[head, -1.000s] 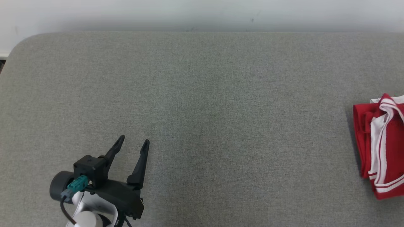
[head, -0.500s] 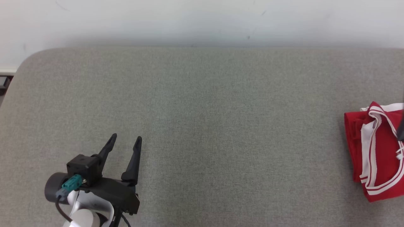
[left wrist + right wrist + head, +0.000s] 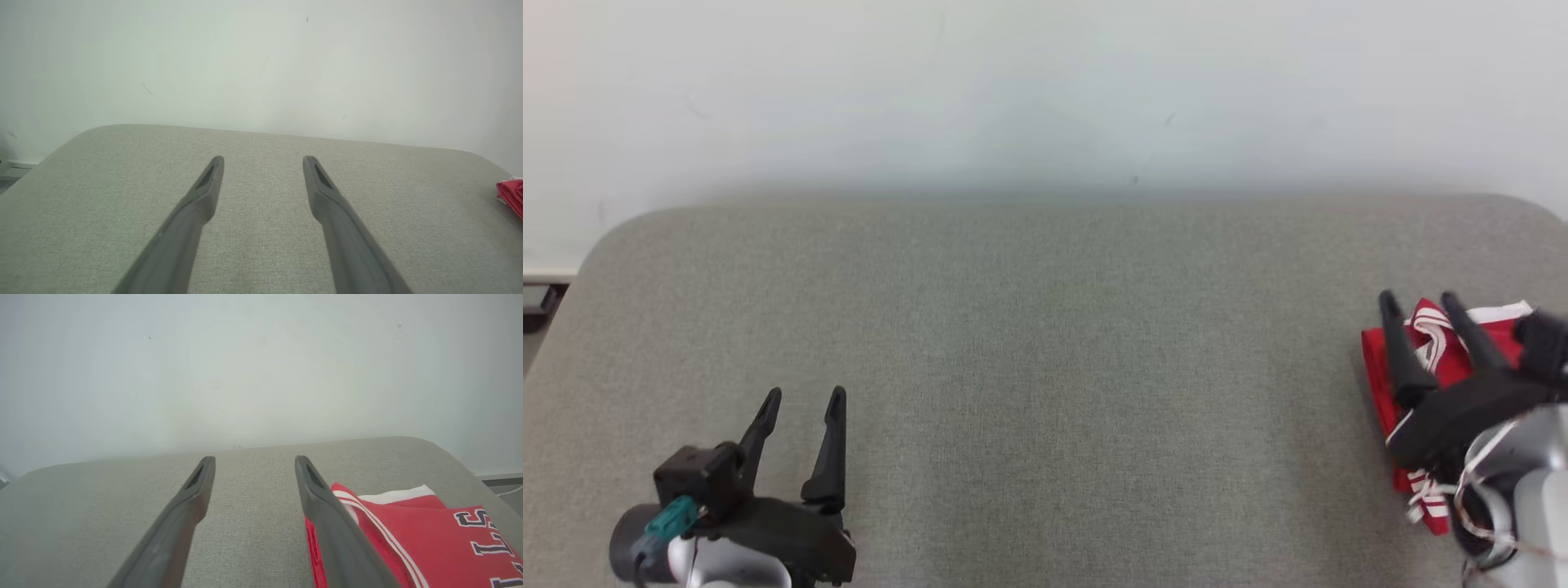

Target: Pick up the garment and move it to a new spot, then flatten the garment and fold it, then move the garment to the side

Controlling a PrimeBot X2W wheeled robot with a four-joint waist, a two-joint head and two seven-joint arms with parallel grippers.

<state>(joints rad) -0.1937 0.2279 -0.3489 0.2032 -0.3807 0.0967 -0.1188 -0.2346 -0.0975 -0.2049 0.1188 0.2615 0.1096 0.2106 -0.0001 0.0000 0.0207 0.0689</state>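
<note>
Change noted: the head view now takes in more of the wall and all of the far edge of the bench. That is the camera tilting, not the things moving.

The right claw has come fully into the head view at the bench's right edge; half a second ago only a dark tip showed there, over the cloth. Its jaws were already spread.

Garment: red with white stripes and lettering, folded into a compact stack, lying on the bench against the right edge, nearer the front than the far corner.

Reading: the garment looks folded and lies to one side. I judge this to be the open right claw's approach to the garment.

Right claw: fully spread, holding nothing. In its wrist view bare bench and a strip of the garment show between the fingers. One finger overlaps the garment's near edge; contact or clearance cannot be told.

Left claw: fully spread, empty, over bare bench near the front left corner, well apart from the garment.
</note>
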